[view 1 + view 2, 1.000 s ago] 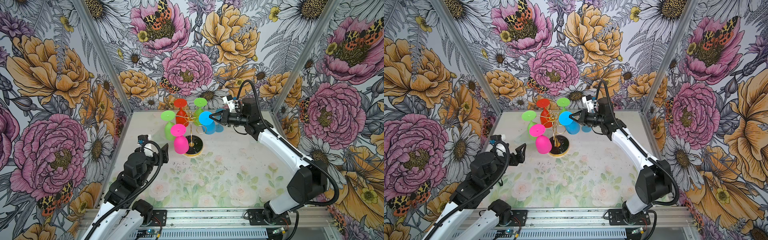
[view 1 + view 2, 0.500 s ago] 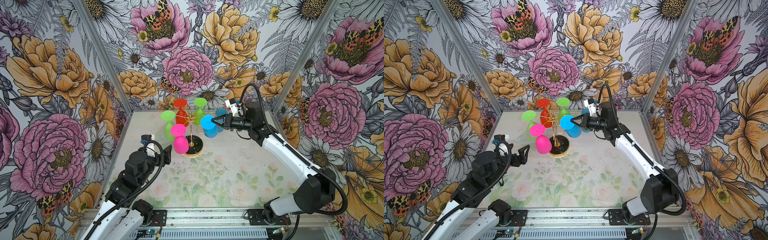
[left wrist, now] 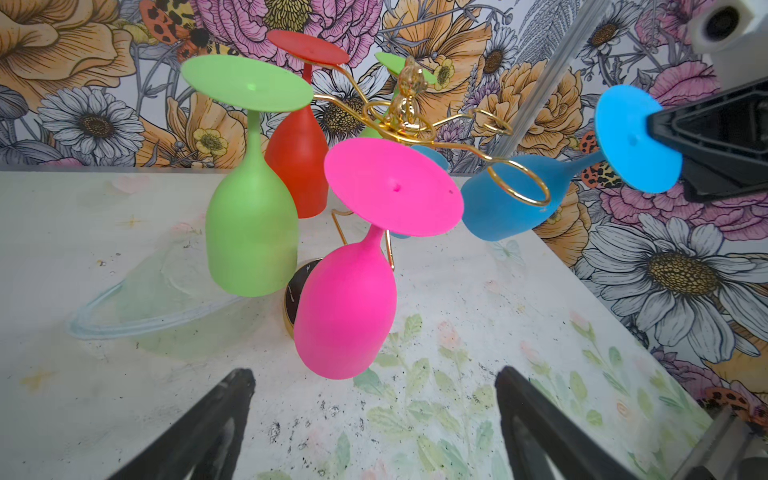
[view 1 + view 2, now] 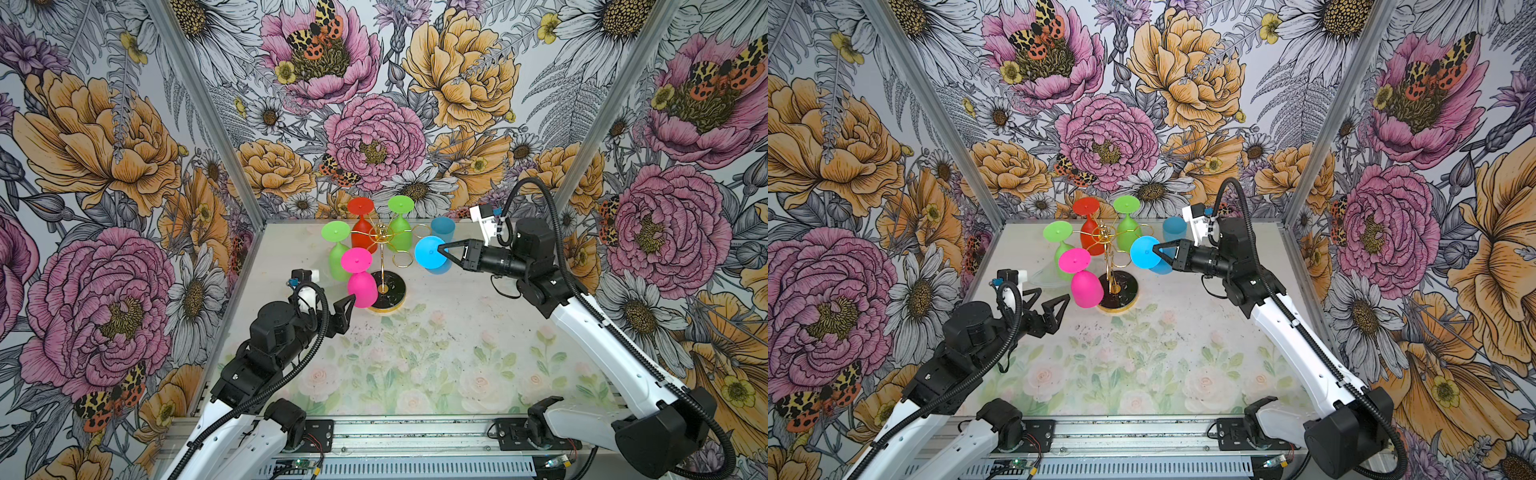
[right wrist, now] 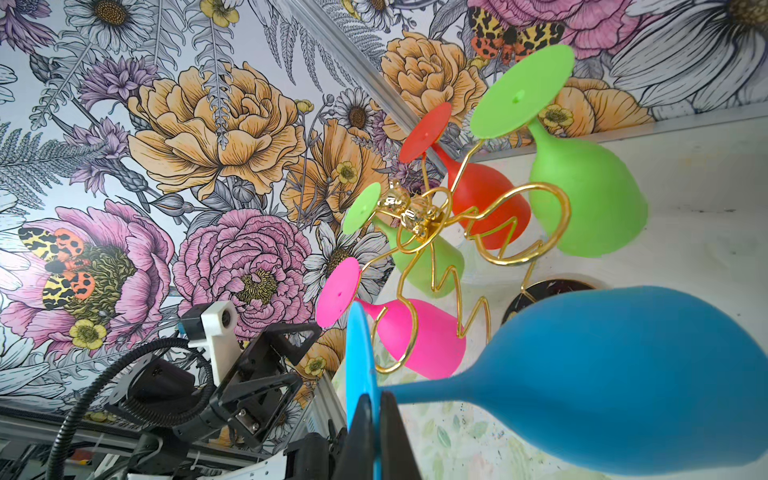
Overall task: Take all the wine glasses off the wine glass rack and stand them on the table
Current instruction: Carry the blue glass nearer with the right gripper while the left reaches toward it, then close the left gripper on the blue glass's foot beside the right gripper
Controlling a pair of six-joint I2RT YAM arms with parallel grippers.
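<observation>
The wine glass rack [image 4: 382, 244] is a gold wire stand on a black disc base [image 4: 390, 291] at the back middle of the table, also seen in the left wrist view [image 3: 409, 104]. My right gripper [image 4: 441, 250] [image 4: 1156, 250] [image 5: 376, 415] is shut on the flat foot of a blue wine glass [image 4: 429, 254] [image 5: 623, 374]. That glass hangs tilted just right of the rack, outside its loops. My left gripper [image 4: 1048, 300] [image 3: 374, 386] stands open and empty, in front of the pink glass [image 4: 360, 286].
A pink, a red [image 4: 362, 232] and two green glasses [image 4: 337, 257] [image 4: 400, 232] hang upside down on the rack. A second blue vessel [image 4: 443, 227] stands behind the held glass. A ringed planet is printed on the table top left of the rack.
My right gripper has drawn the blue glass a little to the right, away from the rack. My left gripper has moved forward toward the pink glass, still open.
</observation>
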